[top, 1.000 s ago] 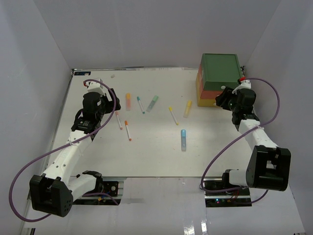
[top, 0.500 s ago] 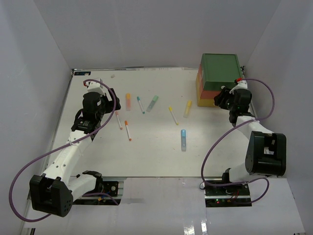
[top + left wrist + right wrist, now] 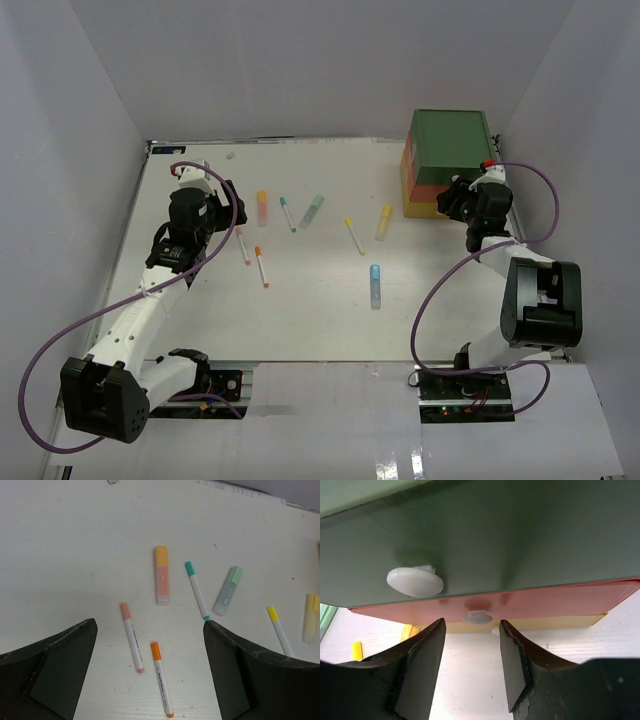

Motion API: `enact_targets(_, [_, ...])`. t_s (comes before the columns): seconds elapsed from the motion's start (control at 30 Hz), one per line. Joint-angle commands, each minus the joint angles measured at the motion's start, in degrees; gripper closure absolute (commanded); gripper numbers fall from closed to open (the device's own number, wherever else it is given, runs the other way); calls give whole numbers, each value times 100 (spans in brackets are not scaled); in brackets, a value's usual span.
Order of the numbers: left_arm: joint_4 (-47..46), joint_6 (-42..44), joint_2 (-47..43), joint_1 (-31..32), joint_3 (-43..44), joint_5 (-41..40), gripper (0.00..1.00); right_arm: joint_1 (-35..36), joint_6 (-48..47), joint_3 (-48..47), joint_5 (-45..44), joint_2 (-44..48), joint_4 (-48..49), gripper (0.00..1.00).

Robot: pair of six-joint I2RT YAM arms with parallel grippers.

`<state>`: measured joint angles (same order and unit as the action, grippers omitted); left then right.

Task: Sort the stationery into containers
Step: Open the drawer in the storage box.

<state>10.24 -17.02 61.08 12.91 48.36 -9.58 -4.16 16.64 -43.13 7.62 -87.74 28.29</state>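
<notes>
White tabletop (image 3: 320, 325) carried everything. At its far right corner stood the stack of drawers, with the green drawer (image 3: 452, 143) on top, the orange-red drawer (image 3: 545, 597) beneath it and the yellow drawer (image 3: 555, 622) lowest.

The right gripper (image 3: 471, 630) sat close against the front of that stack. Its jaws were partway apart with nothing between them. The left gripper (image 3: 150, 630) hung over the left side of the table, jaws spread wide and empty.

Stationery lay loose across the middle of the table, none of it in a drawer. An orange highlighter (image 3: 262, 206), a green highlighter (image 3: 312, 210) and a yellow highlighter (image 3: 384, 221) lay in a rough row. A blue highlighter (image 3: 375, 285) lay nearer the arms, apart from the others.

Of the thin pens, a teal-capped pen (image 3: 288, 213) lay between the orange and green highlighters, and a yellow-capped pen (image 3: 354, 236) lay just beside the yellow highlighter. A pink-capped pen (image 3: 131, 637) and an orange-capped pen (image 3: 161, 677) lay under the left gripper's gap.

The green drawer's white knob (image 3: 415, 581) showed above the right fingers. The orange-red drawer's knob (image 3: 477, 617) sat just beyond the gap between them.
</notes>
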Motion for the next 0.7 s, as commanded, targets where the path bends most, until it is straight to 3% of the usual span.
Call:
enact_targets(0.0, [-110,23,-105,-16,-55,97,2,-49,67,147,-59,-15,615,46])
enact_targets(0.47, [-119,14,-105,-16,-55,88,2,-58,50,51,-15,-173,792,52])
enact_targets(0.67, [-119,14,-114,-16,-55,97,2,-58,6,42,12,-182,809,60])
